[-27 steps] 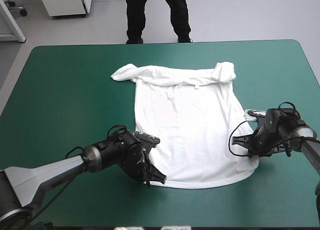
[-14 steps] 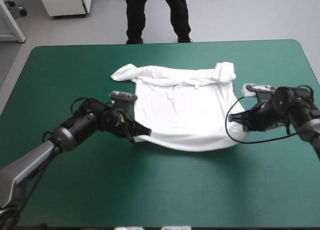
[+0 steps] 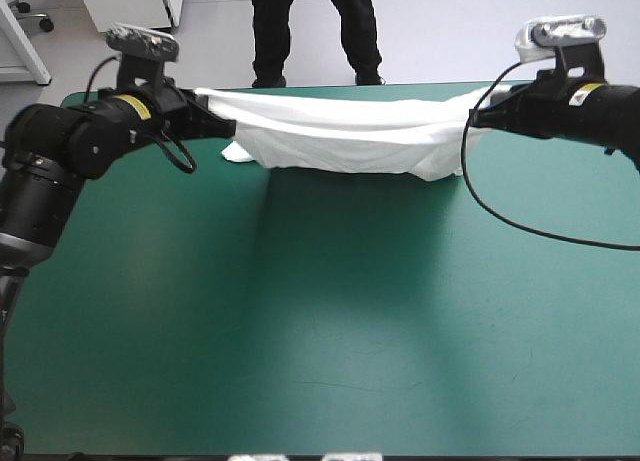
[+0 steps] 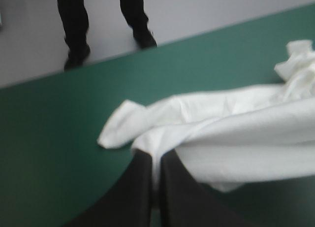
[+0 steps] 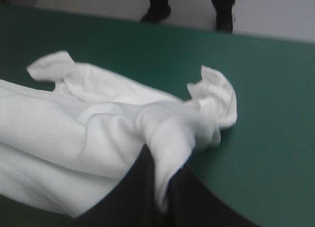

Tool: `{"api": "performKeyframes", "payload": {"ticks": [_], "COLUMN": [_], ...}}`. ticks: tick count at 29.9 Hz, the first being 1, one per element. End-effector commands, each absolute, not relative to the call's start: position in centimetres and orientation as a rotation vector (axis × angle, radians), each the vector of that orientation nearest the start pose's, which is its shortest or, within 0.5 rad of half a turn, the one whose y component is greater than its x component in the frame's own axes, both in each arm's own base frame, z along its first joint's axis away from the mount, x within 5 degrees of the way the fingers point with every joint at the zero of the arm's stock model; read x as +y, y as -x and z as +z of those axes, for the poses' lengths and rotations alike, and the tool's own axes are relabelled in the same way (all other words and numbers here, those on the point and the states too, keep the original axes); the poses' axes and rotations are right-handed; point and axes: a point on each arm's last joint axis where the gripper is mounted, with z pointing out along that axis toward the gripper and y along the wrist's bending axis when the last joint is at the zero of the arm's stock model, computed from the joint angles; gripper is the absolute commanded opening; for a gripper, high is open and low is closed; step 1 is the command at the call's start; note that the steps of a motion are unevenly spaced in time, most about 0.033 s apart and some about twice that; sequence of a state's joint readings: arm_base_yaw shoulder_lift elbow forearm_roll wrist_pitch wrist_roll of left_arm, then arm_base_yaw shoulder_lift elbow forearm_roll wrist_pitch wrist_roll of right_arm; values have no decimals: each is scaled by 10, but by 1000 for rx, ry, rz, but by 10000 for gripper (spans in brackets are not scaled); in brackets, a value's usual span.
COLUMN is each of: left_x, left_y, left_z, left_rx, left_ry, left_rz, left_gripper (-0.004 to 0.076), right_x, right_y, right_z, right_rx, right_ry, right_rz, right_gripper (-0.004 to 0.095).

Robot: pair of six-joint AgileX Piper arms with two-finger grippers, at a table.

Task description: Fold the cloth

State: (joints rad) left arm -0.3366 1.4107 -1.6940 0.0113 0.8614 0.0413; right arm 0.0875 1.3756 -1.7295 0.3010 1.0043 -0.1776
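The white T-shirt (image 3: 345, 131) hangs stretched between both grippers above the far part of the teal-green table (image 3: 330, 311). Its lower hem is lifted and carried over toward the collar end, which still rests near the table's far edge. My left gripper (image 3: 228, 126) is shut on the T-shirt's left hem corner (image 4: 156, 153). My right gripper (image 3: 470, 116) is shut on the T-shirt's right hem corner (image 5: 165, 158). Ahead of each gripper a crumpled sleeve (image 4: 120, 123) (image 5: 216, 96) lies on the cover.
Both arms are raised over the far corners of the table. The right arm's black cable (image 3: 500, 216) hangs in a loop above the cover. A person's legs stand beyond the far edge, not over the table.
Both grippers have lifted the shirt's near hem and carried it from the near side up and toward the far edge, so the shirt now doubles over itself.
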Motion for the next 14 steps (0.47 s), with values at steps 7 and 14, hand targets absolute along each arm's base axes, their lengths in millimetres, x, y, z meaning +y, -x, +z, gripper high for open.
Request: {"api": "performKeyframes", "payload": {"ticks": [7,14], "left_x": [-79,-68], "left_y": [-232,-197], "left_z": [599,640], "left_rx": [1432,1161], "left_ry": [-353,-315], "left_rz": [-114,-95], "left_gripper": [-9,-9], "right_x": [42,41], "right_y": [-223,-187], "right_z": [597,646], "right_rx": [1530,1237], "right_ry": [337,333], "right_rz": [205,137], "right_gripper": [-16,-16]}}
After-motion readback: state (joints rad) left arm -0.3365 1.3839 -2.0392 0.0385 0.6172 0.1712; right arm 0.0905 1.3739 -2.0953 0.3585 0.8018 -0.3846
